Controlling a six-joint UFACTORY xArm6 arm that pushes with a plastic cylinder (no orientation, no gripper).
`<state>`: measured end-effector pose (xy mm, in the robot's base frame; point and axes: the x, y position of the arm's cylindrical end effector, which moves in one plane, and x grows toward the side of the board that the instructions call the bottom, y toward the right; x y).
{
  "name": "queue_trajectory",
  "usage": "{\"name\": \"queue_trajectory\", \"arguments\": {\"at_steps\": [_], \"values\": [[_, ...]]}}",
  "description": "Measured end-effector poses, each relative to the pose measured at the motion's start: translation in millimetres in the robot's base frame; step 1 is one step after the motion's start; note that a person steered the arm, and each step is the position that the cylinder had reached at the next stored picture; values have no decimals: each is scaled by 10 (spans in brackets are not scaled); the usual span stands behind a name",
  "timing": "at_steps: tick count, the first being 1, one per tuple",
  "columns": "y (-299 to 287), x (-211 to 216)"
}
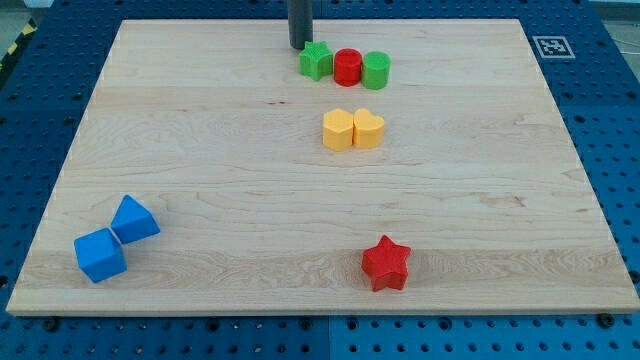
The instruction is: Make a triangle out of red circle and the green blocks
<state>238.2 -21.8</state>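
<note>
The red circle stands near the view's top, in a row between a green star on its left and a green circle on its right. All three touch or nearly touch. My tip stands just up and left of the green star, close to it or touching it.
A yellow hexagon and a yellow heart sit side by side below the row. A red star lies at the view's bottom right. Two blue blocks lie at the bottom left. The wooden board has blue pegboard around it.
</note>
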Motion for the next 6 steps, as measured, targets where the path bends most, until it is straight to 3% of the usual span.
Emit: {"name": "queue_trajectory", "arguments": {"at_steps": [2,3,6], "values": [[781,144],[751,403],[612,612]]}}
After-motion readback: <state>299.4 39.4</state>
